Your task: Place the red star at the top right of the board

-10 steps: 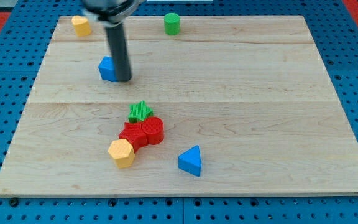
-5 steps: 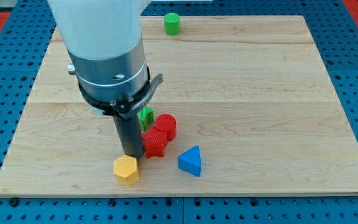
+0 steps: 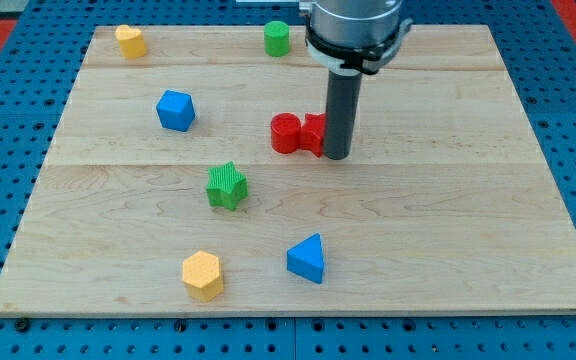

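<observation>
- Fingers are none on this arm: it ends in a dark rod, so nothing is clenched or released; my tip (image 3: 336,156) rests on the desk (image 3: 448,210).
- Camera view: my tip touches the right side of the red star (image 3: 314,134), which is partly hidden behind the rod, near the board's middle, slightly toward the view's top.
- A red cylinder (image 3: 286,133) touches the star's left side.
- Elsewhere: blue cube (image 3: 175,110), green star (image 3: 227,186), yellow hexagon (image 3: 202,273), blue triangle (image 3: 307,258), green cylinder (image 3: 277,38), yellow block (image 3: 130,41).
</observation>
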`<state>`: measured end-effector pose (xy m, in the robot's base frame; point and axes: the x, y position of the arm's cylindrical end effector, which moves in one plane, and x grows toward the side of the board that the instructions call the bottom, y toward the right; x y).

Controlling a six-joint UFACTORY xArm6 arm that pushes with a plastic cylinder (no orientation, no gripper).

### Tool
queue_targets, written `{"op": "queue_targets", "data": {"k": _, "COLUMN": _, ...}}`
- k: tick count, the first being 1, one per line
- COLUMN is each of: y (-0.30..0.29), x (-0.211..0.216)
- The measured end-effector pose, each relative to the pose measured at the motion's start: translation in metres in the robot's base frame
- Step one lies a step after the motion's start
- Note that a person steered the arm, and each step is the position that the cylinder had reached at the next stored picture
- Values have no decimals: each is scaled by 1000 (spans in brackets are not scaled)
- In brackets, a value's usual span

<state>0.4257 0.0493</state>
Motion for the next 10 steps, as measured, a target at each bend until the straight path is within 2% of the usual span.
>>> {"op": "queue_targets", "data": {"k": 1, "y": -20, "x": 26}}
{"op": "queue_targets", "data": {"k": 2, "y": -20, "x": -7}}
{"op": "queue_targets", "data": {"k": 3, "y": 17, "x": -58}}
{"op": "queue_targets", "data": {"k": 4, "y": 31, "x": -90}}
{"op": "queue_targets", "data": {"k": 5, "y": 12, "x": -59}}
{"op": "queue_targets", "data": {"k": 6, "y": -41, "x": -73}}
{"op": "queue_targets", "data": {"k": 7, "y": 8, "x": -114}}
{"op": "queue_targets", "data": {"k": 8, "y": 60, "x": -175}}
{"op": "queue_targets", "data": {"k": 10, "y": 113, "x": -182}}
